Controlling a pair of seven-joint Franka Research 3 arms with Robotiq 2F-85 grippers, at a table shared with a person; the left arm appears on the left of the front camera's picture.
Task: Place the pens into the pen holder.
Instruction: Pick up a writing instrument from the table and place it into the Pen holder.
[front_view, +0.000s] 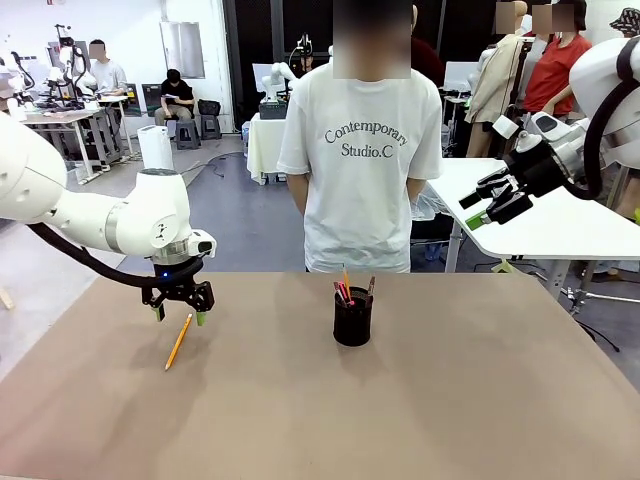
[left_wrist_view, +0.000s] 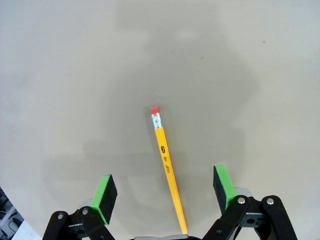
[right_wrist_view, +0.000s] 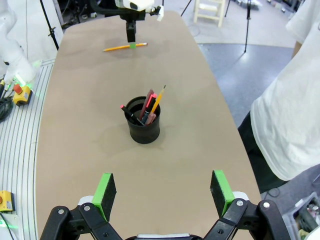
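A yellow pencil-like pen (front_view: 179, 341) with a red eraser lies flat on the brown table (front_view: 420, 420) at the left. My left gripper (front_view: 180, 316) hangs open just over its far end, pointing down. In the left wrist view the pen (left_wrist_view: 166, 165) runs between the two green pads (left_wrist_view: 105, 197), untouched, with my left gripper (left_wrist_view: 165, 192) straddling it. The black mesh pen holder (front_view: 352, 318) stands mid-table with several pens (front_view: 345, 288) upright in it. My right gripper (front_view: 475, 210) is raised high at the right, open and empty. From the right wrist view, my right gripper (right_wrist_view: 162, 192) looks down on the pen holder (right_wrist_view: 144, 127), the lone pen (right_wrist_view: 125, 47) and my left gripper (right_wrist_view: 131, 35).
A person in a white T-shirt (front_view: 360, 160) stands at the table's far edge behind the holder, hands out of sight. A white table (front_view: 560, 225) stands behind at the right, under my right arm.
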